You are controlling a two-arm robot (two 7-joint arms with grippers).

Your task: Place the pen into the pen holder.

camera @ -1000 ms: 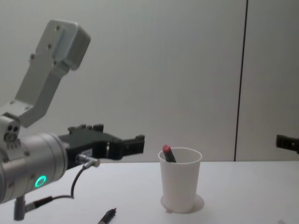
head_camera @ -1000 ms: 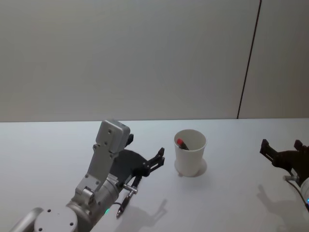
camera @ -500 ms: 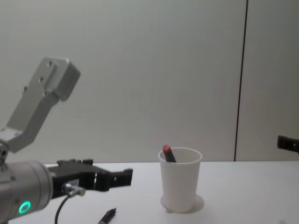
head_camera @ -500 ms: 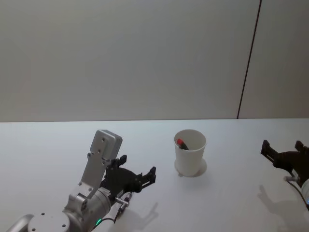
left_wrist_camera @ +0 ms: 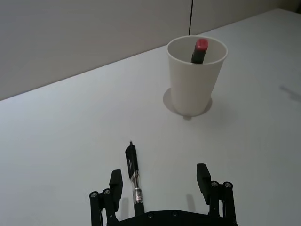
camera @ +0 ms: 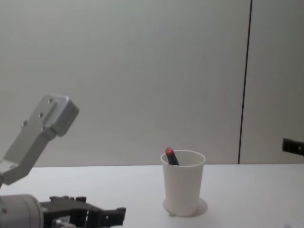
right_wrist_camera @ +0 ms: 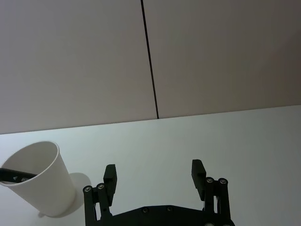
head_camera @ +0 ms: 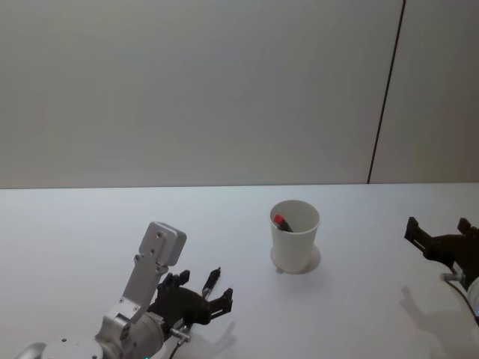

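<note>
The table is white and smooth, so I'd expect a thin round thing on it to roll or skid if nudged. The cup stands well ahead of the left arm and to its right. It is light paper, so it would likely tip if bumped. The left gripper hangs low over the near table, spread wide and empty. The right gripper sits parked at the far right, also spread wide and empty, well apart from the cup. The pen lies flat on the table inside the left gripper's span, its length running along the fingers' reach. It is close to one finger and far from the other. The step in hand looks like the grasp. To do it well, shift sideways until the barrel sits midway, or the nearer finger may shove it as the fingers close. Then sink until the tips almost meet the table and close slowly on the mid-barrel. A red-capped pen already leans against the cup's rim, so aim for the free side.
</note>
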